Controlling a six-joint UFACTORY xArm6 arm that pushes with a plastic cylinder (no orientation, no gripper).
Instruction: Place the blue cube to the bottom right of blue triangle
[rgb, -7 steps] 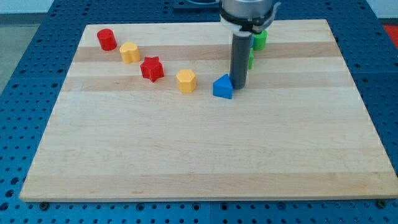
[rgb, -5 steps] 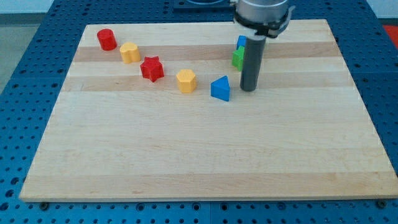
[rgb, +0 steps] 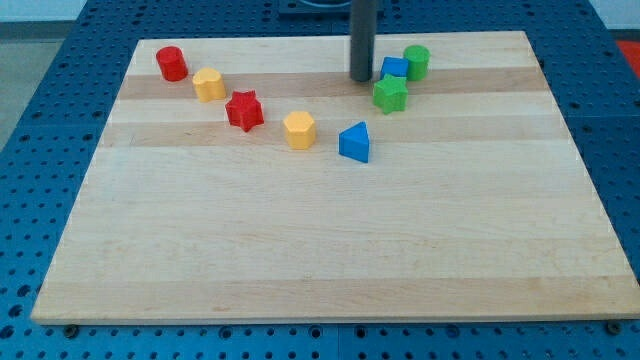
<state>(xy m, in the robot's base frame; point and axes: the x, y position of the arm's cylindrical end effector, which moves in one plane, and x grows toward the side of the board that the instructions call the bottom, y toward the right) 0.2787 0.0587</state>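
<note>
Eight blocks sit on the wooden board (rgb: 330, 250), and my tip (rgb: 361, 79) is planted near the view's top edge; it is a bare rod end with no jaws to open or shut, and it holds nothing.

Closest to it, just to the view's right, is the blue cube (rgb: 394, 68). A narrow strip of wood shows between rod and cube, though I cannot tell for certain that they are apart. Pressed up against that cube from the view's bottom is the green star-shaped block (rgb: 390, 95), also to the right of my tip and slightly below it. On the cube's far side, further right, stands the green cylinder (rgb: 417, 61), close beside it.

Moving out: below my tip, towards the view's bottom, lies the blue triangle (rgb: 354, 142), well clear of the rod and of the cube, which sits up and to the right of it.

Then the trail runs off to the view's left of my tip: yellow hexagon (rgb: 299, 130), red star (rgb: 244, 110), a yellow block (rgb: 208, 84), and farthest of all the red cylinder (rgb: 171, 63) near the board's top-left corner.
</note>
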